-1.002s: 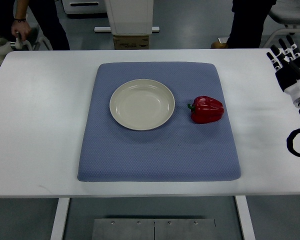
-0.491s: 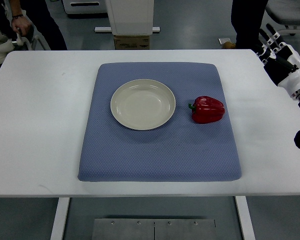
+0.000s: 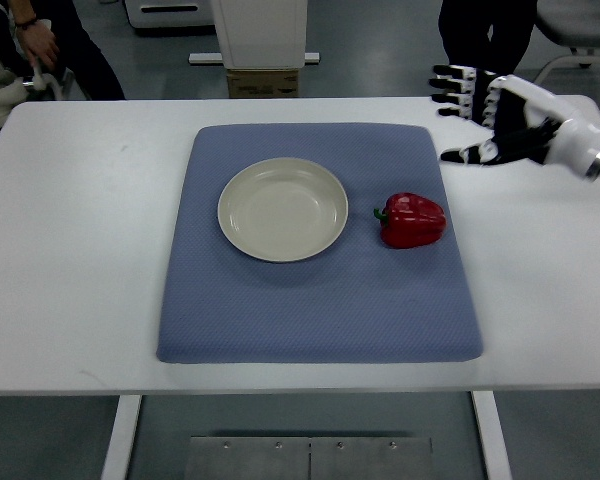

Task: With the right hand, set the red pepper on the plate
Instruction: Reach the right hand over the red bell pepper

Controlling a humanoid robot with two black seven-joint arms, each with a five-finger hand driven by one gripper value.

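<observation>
Task barely started, judged from the layout: nothing grasped, nothing placed. Red pepper lies on its side on the blue mat, near the mat's right edge, stem toward the plate. Pepper is just beside the plate's right rim, apart from it, not touching.

Right hand comes in from the worktop's right edge and sits over the far right corner area, at the mat's far right corner. Fingers spread and released, thumb pointing toward the mat, holding nothing. Hand is apart from the pepper, farther from the robot than it and a bit right. Cannot tell its height above the worktop.

Left hand not visible.

Left to do, as I read it: bring the hand down to the pepper, close on it, lift, shift left over the plate, set down, let go. So all of grasp, carry and place remain.

Containers: only the plate, cream, shallow, round, on the mat left of center toward the far edge. Empty.

People stand beyond the worktop's far edge, only partly in view.
</observation>
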